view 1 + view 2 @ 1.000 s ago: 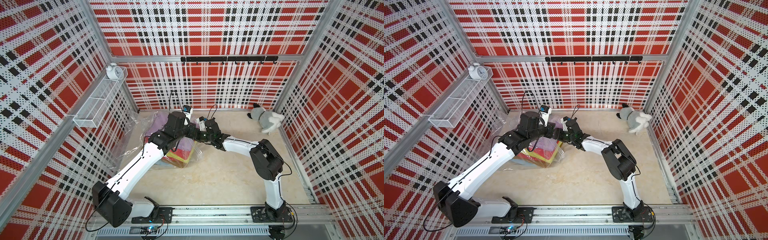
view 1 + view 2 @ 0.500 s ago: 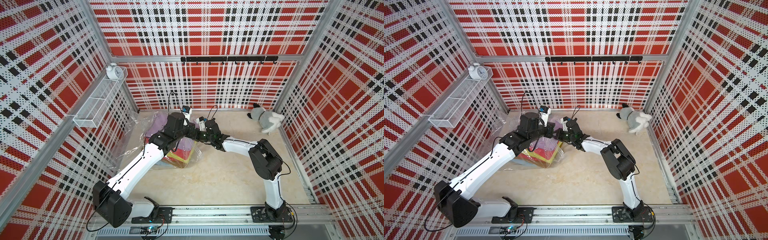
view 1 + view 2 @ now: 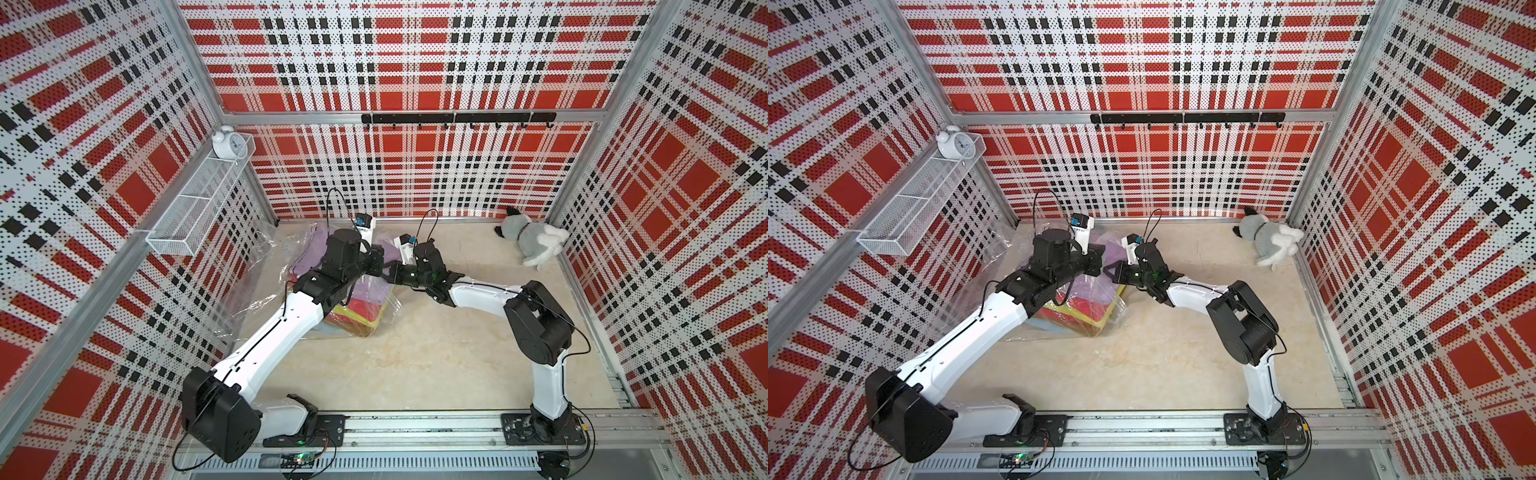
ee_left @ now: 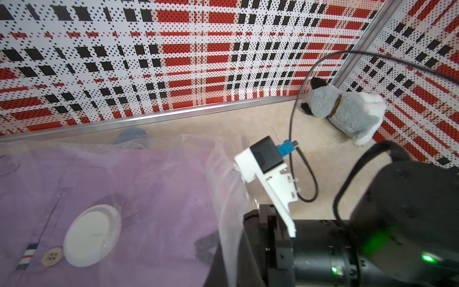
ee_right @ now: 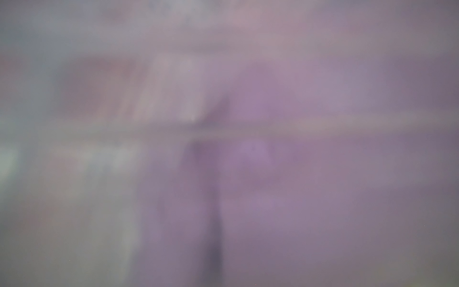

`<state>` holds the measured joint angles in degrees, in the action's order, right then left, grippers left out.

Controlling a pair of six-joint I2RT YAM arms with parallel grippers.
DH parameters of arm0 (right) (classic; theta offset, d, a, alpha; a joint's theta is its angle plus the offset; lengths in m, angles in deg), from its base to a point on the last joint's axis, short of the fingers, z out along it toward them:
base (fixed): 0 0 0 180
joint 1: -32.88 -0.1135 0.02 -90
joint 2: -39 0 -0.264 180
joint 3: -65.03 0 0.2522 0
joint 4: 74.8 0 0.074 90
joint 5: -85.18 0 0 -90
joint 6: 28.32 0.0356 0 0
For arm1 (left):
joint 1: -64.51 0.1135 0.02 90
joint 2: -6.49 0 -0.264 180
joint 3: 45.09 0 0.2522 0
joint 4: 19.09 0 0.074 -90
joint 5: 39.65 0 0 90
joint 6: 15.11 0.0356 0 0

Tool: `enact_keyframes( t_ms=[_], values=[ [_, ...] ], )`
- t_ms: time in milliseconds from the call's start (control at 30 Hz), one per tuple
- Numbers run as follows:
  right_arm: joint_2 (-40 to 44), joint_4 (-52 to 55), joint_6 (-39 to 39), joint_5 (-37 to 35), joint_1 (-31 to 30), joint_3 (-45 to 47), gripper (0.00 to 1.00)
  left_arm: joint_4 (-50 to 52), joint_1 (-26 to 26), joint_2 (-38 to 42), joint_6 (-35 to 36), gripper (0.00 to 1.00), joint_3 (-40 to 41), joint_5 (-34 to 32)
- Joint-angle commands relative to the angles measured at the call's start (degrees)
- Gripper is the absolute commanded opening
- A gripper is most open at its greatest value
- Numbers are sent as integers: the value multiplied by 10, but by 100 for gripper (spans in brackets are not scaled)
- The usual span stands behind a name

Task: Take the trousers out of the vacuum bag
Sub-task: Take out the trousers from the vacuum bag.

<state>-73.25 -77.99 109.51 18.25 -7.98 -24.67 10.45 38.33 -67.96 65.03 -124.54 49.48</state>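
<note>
plush toy (image 3: 532, 241): floor, far corner | alarm clock (image 3: 227, 143): in wire basket (image 3: 195, 208) | hook rail (image 3: 457, 118): back wall

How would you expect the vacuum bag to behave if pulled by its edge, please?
The vacuum bag looks thin and crinkled, so it probably flops rather than lifting whole. Its glossy film may slip. The trousers inside likely weigh it down.

Left arm (image 3: 286, 328) and right arm (image 3: 482, 293): white link shells, black joint housings (image 3: 540, 332), thin black cables (image 4: 293, 116). White wrist-camera bracket (image 4: 275, 191) carries a blue connector (image 4: 285, 147); green status lights (image 4: 427, 258) glow on black casing.
</note>
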Motion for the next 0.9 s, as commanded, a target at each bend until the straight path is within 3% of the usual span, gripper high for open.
enact_keyframes(
  t_ms=[0,467,867],
  values=[
    [66,76,-74,-18,-4,5,0,-46,22,11,-9,0,13,19],
    [195,317,-223,-70,-3,-36,0,-84,75,5,-27,0,40,22],
    [327,439,-297,-173,16,-69,0,-84,87,-8,-35,0,40,18]
  ],
)
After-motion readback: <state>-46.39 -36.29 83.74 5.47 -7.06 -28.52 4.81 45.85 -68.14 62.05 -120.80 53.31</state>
